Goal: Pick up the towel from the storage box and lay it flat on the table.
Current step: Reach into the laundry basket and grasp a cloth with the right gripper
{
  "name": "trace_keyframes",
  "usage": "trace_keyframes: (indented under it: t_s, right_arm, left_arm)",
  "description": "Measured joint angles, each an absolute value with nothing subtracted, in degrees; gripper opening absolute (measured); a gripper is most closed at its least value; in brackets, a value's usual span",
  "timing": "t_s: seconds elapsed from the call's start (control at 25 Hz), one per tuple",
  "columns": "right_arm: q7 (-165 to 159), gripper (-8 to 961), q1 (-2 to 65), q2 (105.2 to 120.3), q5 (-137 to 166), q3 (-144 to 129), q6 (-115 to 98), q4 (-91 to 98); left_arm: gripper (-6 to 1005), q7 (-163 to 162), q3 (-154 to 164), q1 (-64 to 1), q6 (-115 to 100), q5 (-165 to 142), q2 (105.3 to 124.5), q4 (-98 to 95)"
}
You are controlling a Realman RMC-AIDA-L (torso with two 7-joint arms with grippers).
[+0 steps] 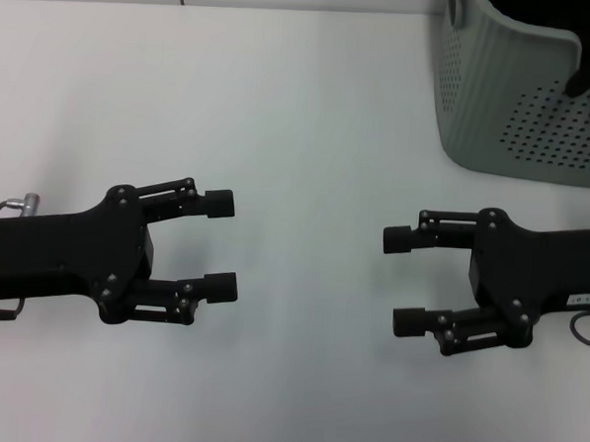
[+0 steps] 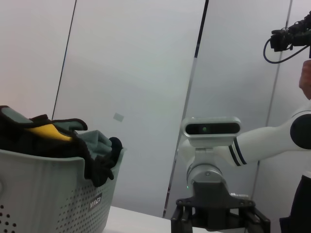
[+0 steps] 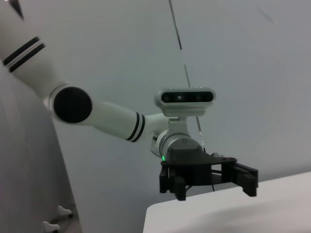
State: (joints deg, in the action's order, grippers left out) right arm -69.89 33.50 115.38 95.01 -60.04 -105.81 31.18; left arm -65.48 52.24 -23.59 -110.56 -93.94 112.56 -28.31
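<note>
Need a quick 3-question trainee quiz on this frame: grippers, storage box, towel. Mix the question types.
1. True or false: the left gripper is shut on the towel.
2. Multiple choice: in the head view, the storage box stands A) between the grippers, B) at the far right of the table, C) behind the left arm.
3. Fill in: the right gripper is ____ and holds nothing.

Key
1. False. Both grippers are open, low over the table; the yellow towel lies in the box among dark cloths.
2. B.
3. open.
</note>
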Motion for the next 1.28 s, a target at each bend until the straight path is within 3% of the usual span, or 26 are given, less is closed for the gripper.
trace_keyframes:
  t_s: [1.04, 1.28]
  right_arm:
    - [-62.8, 781, 32.3, 115.92, 92.9, -60.0, -106.8, 31.1]
    - [-62.7, 780, 32.1, 115.87, 92.8, -59.6, -105.2, 29.0]
  left_arm:
    - [858, -66.0, 52.1, -23.7, -110.9, -93.6, 112.80, -28.0]
    - [853, -69.5, 49.0, -24.2, -110.8, -89.0, 114.53, -32.9]
